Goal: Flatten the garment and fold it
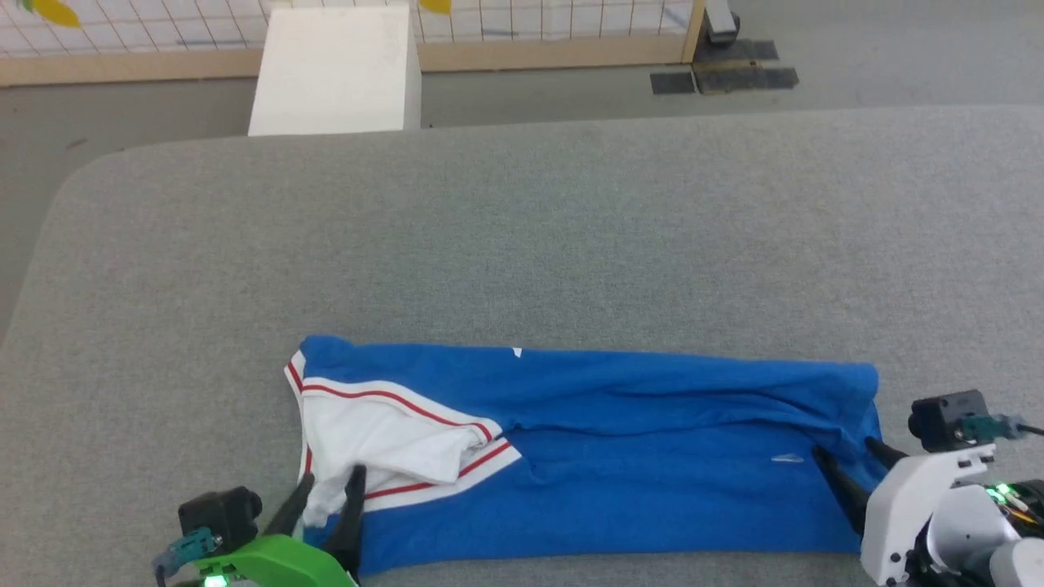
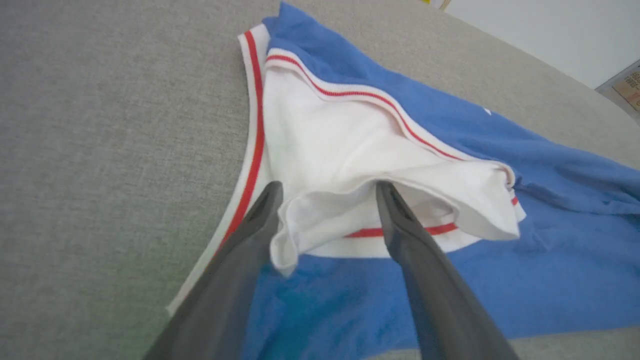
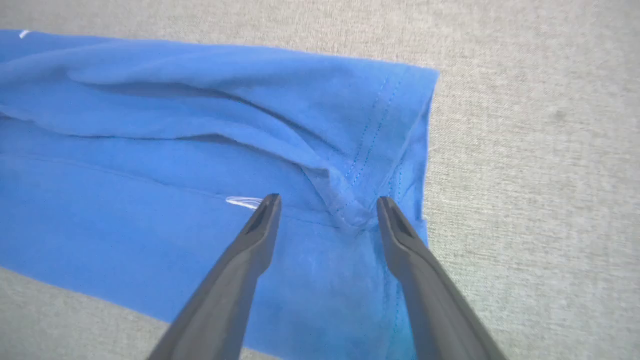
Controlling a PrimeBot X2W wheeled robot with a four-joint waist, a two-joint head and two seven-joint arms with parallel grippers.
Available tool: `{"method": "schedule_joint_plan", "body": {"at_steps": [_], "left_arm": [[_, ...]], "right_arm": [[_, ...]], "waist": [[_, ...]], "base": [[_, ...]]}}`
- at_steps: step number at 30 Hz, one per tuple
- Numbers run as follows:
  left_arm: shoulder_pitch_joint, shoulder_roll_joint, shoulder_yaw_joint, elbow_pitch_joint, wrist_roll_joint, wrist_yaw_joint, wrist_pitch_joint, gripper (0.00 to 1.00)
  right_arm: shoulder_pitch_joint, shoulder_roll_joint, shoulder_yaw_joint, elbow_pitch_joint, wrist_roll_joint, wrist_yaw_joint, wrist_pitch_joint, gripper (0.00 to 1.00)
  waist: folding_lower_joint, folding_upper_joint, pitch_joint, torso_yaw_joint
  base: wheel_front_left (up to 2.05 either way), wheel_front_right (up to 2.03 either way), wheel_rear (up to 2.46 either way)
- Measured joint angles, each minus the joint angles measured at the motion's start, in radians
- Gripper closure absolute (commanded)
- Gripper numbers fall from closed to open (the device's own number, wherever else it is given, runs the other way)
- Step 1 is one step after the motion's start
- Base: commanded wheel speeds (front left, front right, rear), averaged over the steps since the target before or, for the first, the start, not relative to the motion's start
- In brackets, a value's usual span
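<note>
Jersey work in progress: one royal-blue T-shirt (image 1: 620,481) lies folded lengthwise as a long band near the front edge of the grey surface (image 1: 522,244). Its single visible white sleeve (image 1: 383,436), edged in red-striped trim, is at the robot's left and its stitched hem at the right. Two grippers sit at its ends. The left gripper (image 1: 333,477) has both dark fingers spread apart, with a loose fold of sleeve lying between them unpinched. The right gripper (image 1: 844,448) has its two fingers likewise parted, either side of a puckered hem corner. Only two small white flecks of print show on the blue. Both arms are cut off by the frame's bottom edge. Beyond the surface stand one white block (image 1: 334,69) and a gridded panel (image 1: 530,24).
</note>
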Motion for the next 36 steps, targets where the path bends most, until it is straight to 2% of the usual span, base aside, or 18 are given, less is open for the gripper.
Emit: {"method": "schedule_joint_plan", "body": {"at_steps": [6, 10, 15, 19, 21, 27, 36], "left_arm": [[-0.048, -0.038, 0.068, -0.002, 0.102, 0.011, -0.088, 0.0], [-0.092, -0.083, 0.164, -0.025, 0.248, 0.011, -0.091, 0.0], [-0.117, -0.163, 0.291, -0.035, 0.414, -0.036, -0.095, 0.0], [-0.122, -0.196, 0.353, -0.013, 0.524, -0.07, -0.095, 0.0], [-0.121, -0.203, 0.368, 0.016, 0.579, -0.082, -0.095, 0.0], [-0.111, -0.266, 0.44, 0.035, 0.633, -0.113, -0.095, 0.0], [-0.1, -0.324, 0.488, 0.071, 0.693, -0.174, -0.095, 0.0]], "right_arm": [[0.08, 0.09, -0.094, -0.107, -0.048, 0.0, -0.126, 0.0], [0.099, 0.153, -0.142, -0.143, -0.091, 0.0, -0.215, 0.0], [0.099, 0.225, -0.188, -0.137, -0.128, 0.0, -0.274, 0.0], [0.074, 0.257, -0.213, -0.097, -0.156, 0.0, -0.281, 0.0], [0.052, 0.27, -0.247, -0.063, -0.187, 0.0, -0.263, 0.0], [-0.024, 0.287, -0.326, 0.055, -0.212, 0.0, -0.169, 0.0], [-0.12, 0.289, -0.354, 0.248, -0.255, 0.0, 0.034, 0.0]], "waist": [[0.0, 0.0, -0.042, 0.011], [0.0, 0.0, -0.06, 0.02], [0.0, 0.0, -0.067, 0.02], [0.0, 0.0, -0.072, 0.009], [0.0, 0.0, -0.078, 0.003], [0.0, 0.0, -0.093, -0.017], [0.0, 0.0, -0.093, -0.004]], "base": [[0.0, 0.0, 0.0], [0.0, 0.0, 0.0], [0.0, 0.0, 0.0], [0.0, 0.0, 0.0], [0.0, 0.0, 0.0], [0.0, 0.0, 0.0], [0.0, 0.0, 0.0]]}}
